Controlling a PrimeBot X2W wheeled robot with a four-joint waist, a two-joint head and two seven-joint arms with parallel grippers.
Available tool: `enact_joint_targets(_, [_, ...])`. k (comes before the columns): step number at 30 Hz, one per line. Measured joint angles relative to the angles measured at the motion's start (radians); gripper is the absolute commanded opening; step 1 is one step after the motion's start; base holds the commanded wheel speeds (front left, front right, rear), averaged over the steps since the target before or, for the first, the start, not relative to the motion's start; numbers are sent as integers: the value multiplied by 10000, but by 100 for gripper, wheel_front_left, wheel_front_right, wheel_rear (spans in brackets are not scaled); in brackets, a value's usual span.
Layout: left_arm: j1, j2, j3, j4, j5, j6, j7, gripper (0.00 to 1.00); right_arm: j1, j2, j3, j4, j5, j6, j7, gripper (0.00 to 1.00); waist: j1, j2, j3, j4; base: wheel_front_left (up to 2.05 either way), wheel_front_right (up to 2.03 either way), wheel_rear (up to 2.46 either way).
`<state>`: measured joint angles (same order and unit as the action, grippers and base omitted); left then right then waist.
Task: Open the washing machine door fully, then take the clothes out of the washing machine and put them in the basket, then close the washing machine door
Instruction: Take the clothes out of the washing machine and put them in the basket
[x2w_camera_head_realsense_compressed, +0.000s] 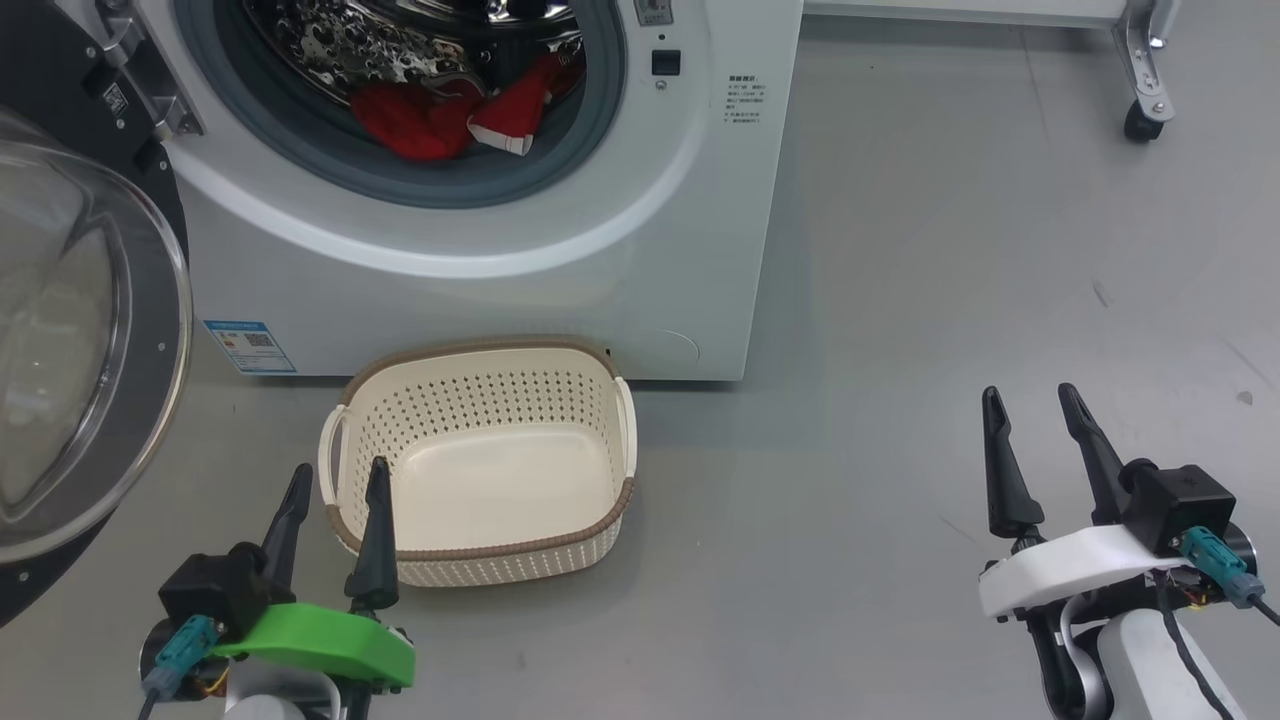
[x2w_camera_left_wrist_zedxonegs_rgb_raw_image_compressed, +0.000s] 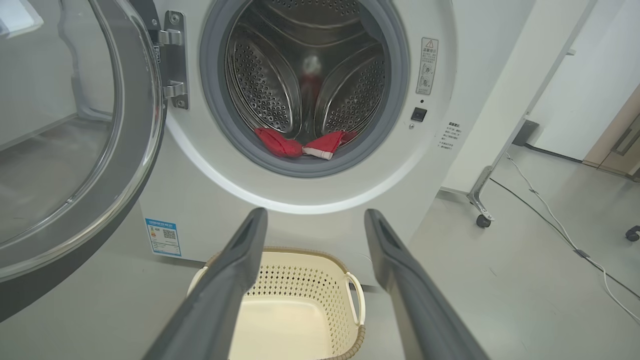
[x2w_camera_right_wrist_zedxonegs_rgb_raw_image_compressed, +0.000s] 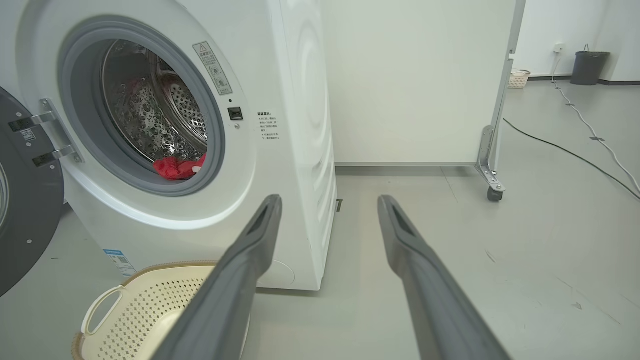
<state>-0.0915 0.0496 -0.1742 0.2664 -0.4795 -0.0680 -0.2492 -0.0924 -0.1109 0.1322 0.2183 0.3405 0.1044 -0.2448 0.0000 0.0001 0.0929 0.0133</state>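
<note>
My left gripper (x2w_camera_head_realsense_compressed: 341, 466) hangs low at the lower left of the head view with its two dark fingers spread apart and nothing between them; its right finger overlaps the near left corner of the basket (x2w_camera_head_realsense_compressed: 480, 348) in that view, and I cannot tell whether it touches the rim; my right gripper (x2w_camera_head_realsense_compressed: 1030, 391) is likewise spread wide and holds nothing, hovering over bare grey floor (x2w_camera_head_realsense_compressed: 900, 300) well to the right of the basket; the basket sits on the floor just in front of the washing machine (x2w_camera_head_realsense_compressed: 480, 290), below its round port, upright, with its cream bottom showing bare; the clothes (x2w_camera_head_realsense_compressed: 440, 115) lie inside the steel drum (x2w_camera_head_realsense_compressed: 350, 50), a red heap with a white trim band, resting at the bottom front against the grey rubber seal (x2w_camera_head_realsense_compressed: 560, 175); the washing machine door (x2w_camera_head_realsense_compressed: 80, 330) stands swung open on its hinge (x2w_camera_head_realsense_compressed: 150, 95) at the machine's left side, its glass bowl bulging toward me and its black ring reaching down near the floor; a small blue label (x2w_camera_head_realsense_compressed: 250, 346) sits low on the machine's white front, left of the basket; further right, a white panel on a castor (x2w_camera_head_realsense_compressed: 1140, 122) stands behind the machine; through the right wrist camera I see cables (x2w_camera_right_wrist_zedxonegs_rgb_raw_image_compressed: 575, 155) running across the floor toward a dark bin (x2w_camera_right_wrist_zedxonegs_rgb_raw_image_compressed: 590, 67) by the far wall.
</note>
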Motion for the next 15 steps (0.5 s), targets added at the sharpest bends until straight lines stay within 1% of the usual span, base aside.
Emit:
enact_joint_targets(11, [0, 10, 107, -136, 236, 25, 0, 100, 1, 19, 36, 144, -84, 10, 0, 100, 0, 0, -118, 59, 127, -127, 0])
enact_joint_targets(15, [12, 12, -15, -132, 251, 12, 0, 100, 1, 31, 54, 167, -86, 38, 0, 100, 0, 0, -216, 87, 98, -98, 0])
